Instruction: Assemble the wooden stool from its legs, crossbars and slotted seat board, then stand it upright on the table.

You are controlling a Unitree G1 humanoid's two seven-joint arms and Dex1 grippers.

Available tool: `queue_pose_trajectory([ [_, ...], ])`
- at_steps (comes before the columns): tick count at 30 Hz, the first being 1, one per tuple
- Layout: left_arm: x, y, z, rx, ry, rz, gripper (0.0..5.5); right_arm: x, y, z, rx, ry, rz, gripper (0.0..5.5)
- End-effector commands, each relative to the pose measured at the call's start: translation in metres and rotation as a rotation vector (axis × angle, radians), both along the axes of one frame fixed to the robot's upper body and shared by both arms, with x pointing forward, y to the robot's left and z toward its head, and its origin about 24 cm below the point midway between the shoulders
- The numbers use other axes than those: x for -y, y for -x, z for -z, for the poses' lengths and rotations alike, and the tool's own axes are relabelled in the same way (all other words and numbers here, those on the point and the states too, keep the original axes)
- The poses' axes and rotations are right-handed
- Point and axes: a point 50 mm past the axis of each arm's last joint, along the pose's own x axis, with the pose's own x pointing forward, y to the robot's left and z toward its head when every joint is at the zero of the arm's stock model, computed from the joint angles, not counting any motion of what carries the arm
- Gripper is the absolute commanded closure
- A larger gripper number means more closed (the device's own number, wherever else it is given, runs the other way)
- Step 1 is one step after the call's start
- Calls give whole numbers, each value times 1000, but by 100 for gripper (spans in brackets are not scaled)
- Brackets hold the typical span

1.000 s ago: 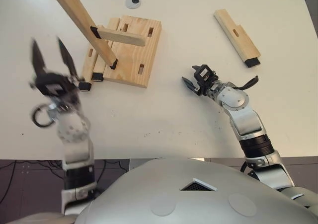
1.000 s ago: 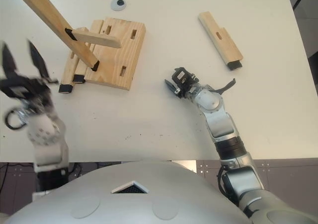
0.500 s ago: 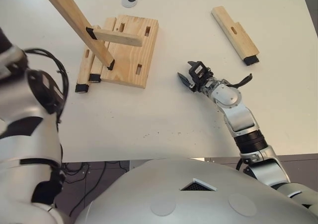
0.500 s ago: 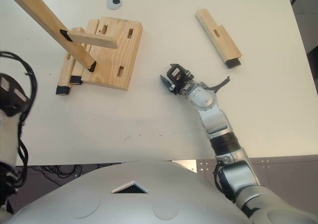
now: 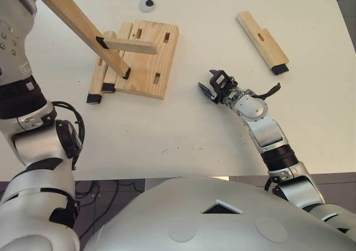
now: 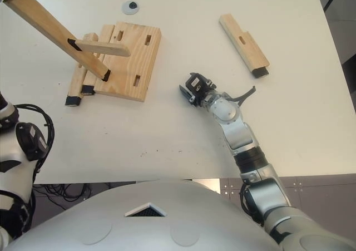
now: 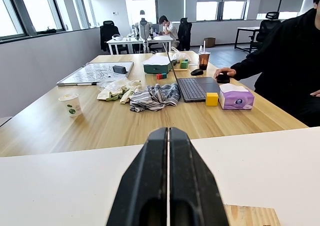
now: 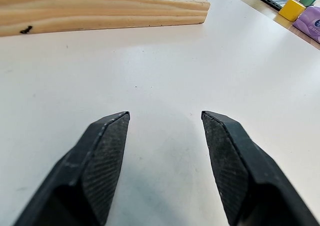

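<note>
Right gripper (image 8: 165, 115), fingers spread wide, hovers low over the white table (image 5: 183, 128), facing the slotted seat board (image 5: 149, 59) lying flat nearby. Left gripper (image 7: 168, 131), fingers pressed together with nothing between them, sits high by the upper end of 1 tilted leg (image 5: 83, 31); whether it touches the wood cannot be told. A crossbar (image 5: 130, 45) juts from that leg over the board. 2 more legs (image 5: 98, 81) lie against the board's left edge, and a 4th leg (image 5: 263, 42) lies well apart at far right.
</note>
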Motion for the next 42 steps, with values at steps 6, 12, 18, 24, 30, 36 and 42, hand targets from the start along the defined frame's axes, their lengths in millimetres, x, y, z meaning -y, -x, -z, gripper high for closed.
queue_pose_trajectory([
  [6,27,70,165,-662,107,9,548,12,13,23,-127,72,14,284],
  [12,56,92,184,-719,128,53,548,14,12,22,-129,66,27,284],
  [18,59,68,174,-652,153,25,548,15,12,22,-133,63,33,284],
  [24,89,48,162,-665,384,31,548,15,9,22,-142,60,31,284],
  [30,116,32,121,-599,677,-50,548,21,-4,9,-124,-8,97,284],
  [36,103,20,88,-469,724,-134,548,31,-24,-13,-37,-44,168,284],
  [42,73,13,14,4,612,-51,548,52,-46,-50,95,-122,308,284],
])
